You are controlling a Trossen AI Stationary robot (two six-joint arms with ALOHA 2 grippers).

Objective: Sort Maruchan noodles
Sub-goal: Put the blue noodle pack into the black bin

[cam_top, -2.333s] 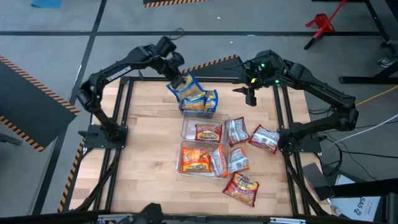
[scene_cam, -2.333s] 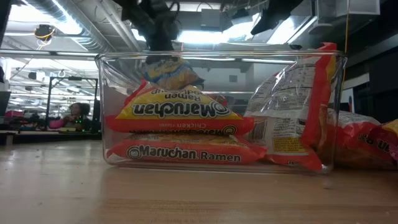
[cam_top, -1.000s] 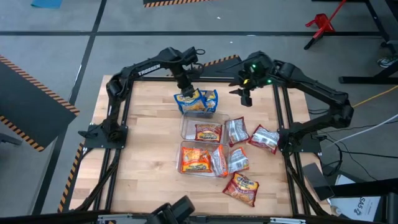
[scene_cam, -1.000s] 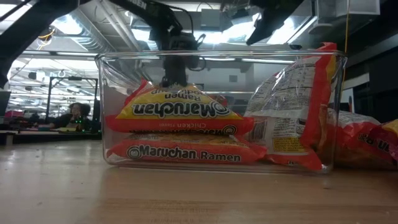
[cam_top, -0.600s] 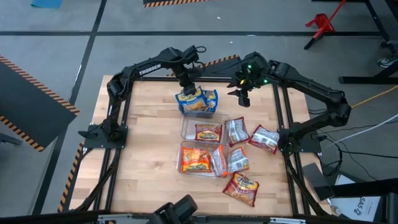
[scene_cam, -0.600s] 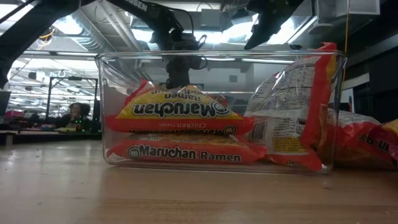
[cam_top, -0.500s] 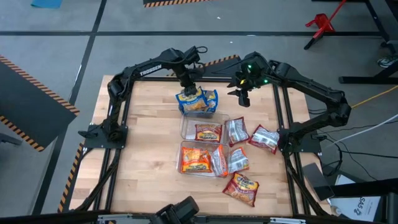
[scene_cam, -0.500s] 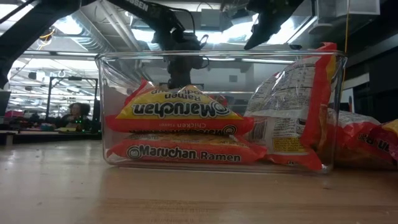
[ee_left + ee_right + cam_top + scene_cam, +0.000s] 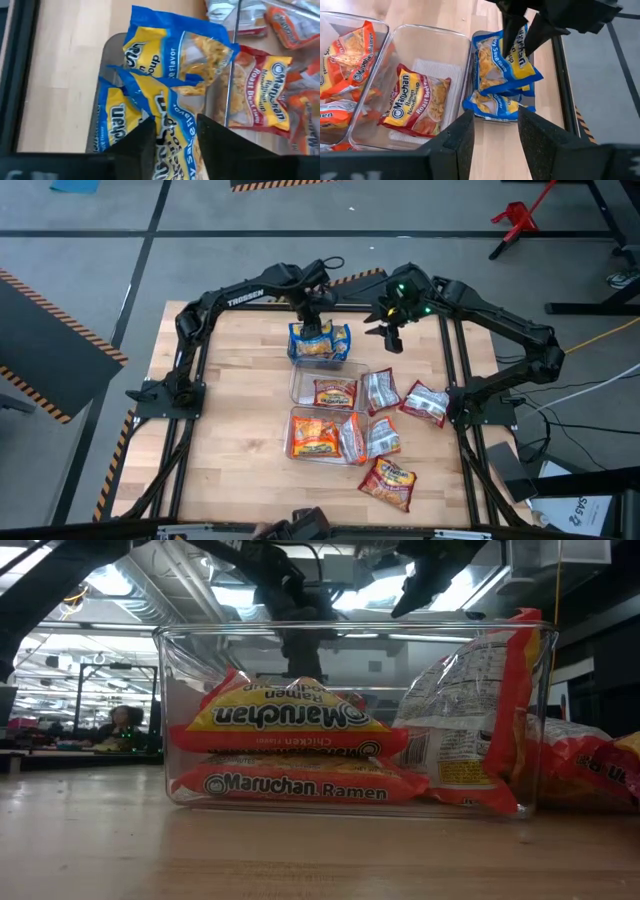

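Three clear bins stand in a row down the table's middle. Blue-and-yellow Maruchan noodles (image 9: 320, 343) fill the far bin (image 9: 476, 40), a red packet (image 9: 422, 102) lies in the middle bin (image 9: 300, 385), and orange packets (image 9: 315, 435) lie in the near bin (image 9: 170, 720). My left gripper (image 9: 315, 320) hangs open over the far bin, pointing steeply down. Its fingers (image 9: 512, 27) stand on either side of the upper end of the top blue packet (image 9: 172, 125), which leans on the other blue packets. My right gripper (image 9: 390, 338) hovers open, with nothing between its fingers, to the right of the far bin. My left gripper comes steeply from above with the top blue packet's upper edge (image 9: 522, 47) between its spread fingers. I cannot tell whether the fingers touch it. The packet rests on the blue packets under it in the bin.
Several red-and-silver packets lie loose on the wood to the right of the bins, among them two (image 9: 425, 402) (image 9: 388, 482). One packet (image 9: 380, 390) leans against the middle bin. A black frame (image 9: 200, 315) runs along the table's edges.
My left gripper has gone a little toward the table's right edge over the far bin, has rolled about its own axis and has opened. The blue packet that it held tilted now lies squarer on the other blue packets in the bin.
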